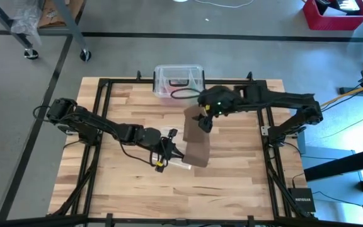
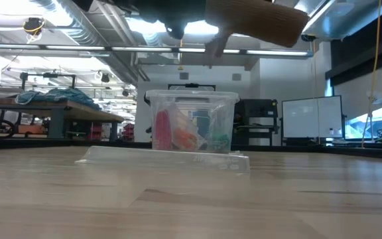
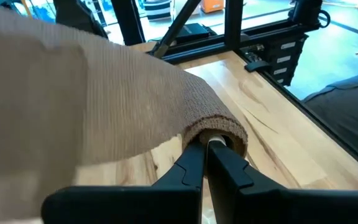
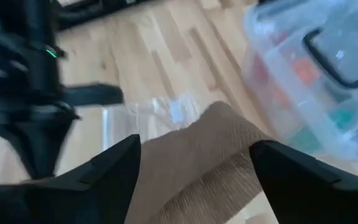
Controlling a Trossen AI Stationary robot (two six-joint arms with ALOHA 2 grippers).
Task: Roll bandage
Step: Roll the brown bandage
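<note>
Pale wood-plank bench underneath, clear plastic box at its far edge. Soft ribbed brown bandage running lengthwise from right end effector down to left end effector, hanging above the wood. Left end effector pinched tight on the small rolled core; right spread wide, strip loose between its fingers.

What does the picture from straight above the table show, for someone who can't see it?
Two dark robot arms work on a brown bandage in the middle of a wooden table. The left gripper, jaws shut, pinches the bandage's near end, while the right gripper, jaws open, is over its far end. A clear plastic box sits at the table's far edge.
</note>
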